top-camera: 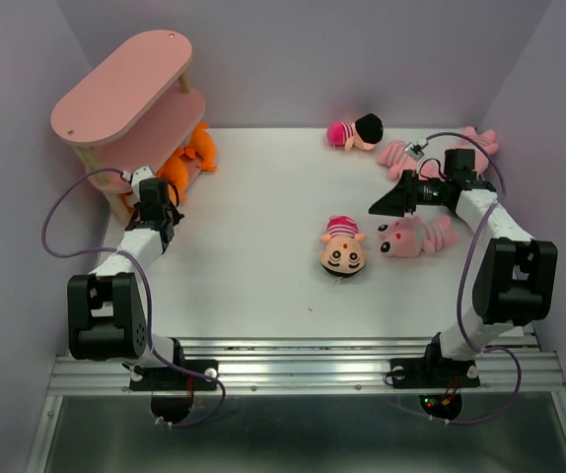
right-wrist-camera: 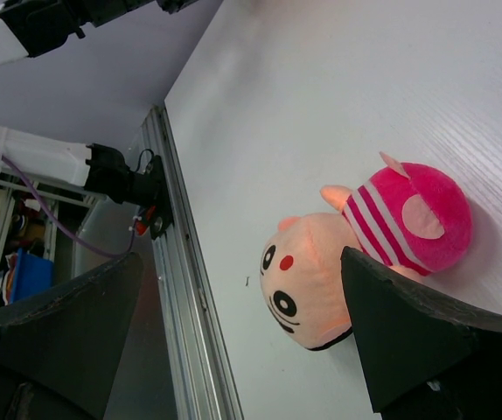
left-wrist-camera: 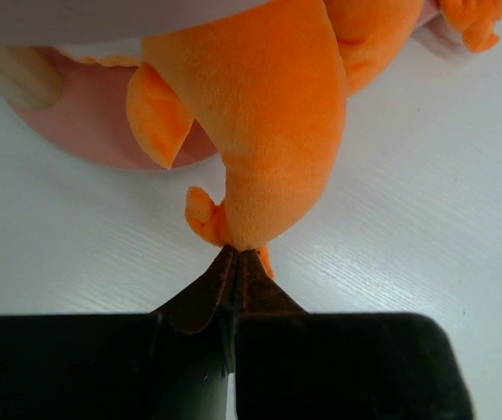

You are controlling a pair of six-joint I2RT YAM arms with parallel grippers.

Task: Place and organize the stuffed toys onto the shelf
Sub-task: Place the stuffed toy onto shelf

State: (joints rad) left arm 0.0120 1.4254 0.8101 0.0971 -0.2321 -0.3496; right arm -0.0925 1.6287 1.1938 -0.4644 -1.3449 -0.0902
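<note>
The pink shelf stands at the back left. Orange stuffed toys lie at its lowest board. My left gripper is shut on the tail end of one orange toy, its tips pinching the plush well above the table. My right gripper hangs open over the table, holding nothing. A doll in magenta stripes lies below it, seen past the jaws in the right wrist view. A second doll lies at the back. Pink striped animals lie by the right arm.
A third pink animal lies partly hidden behind the right arm at the back right. A pale wooden post of the shelf stands left of the held toy. The metal rail runs along the table's near edge.
</note>
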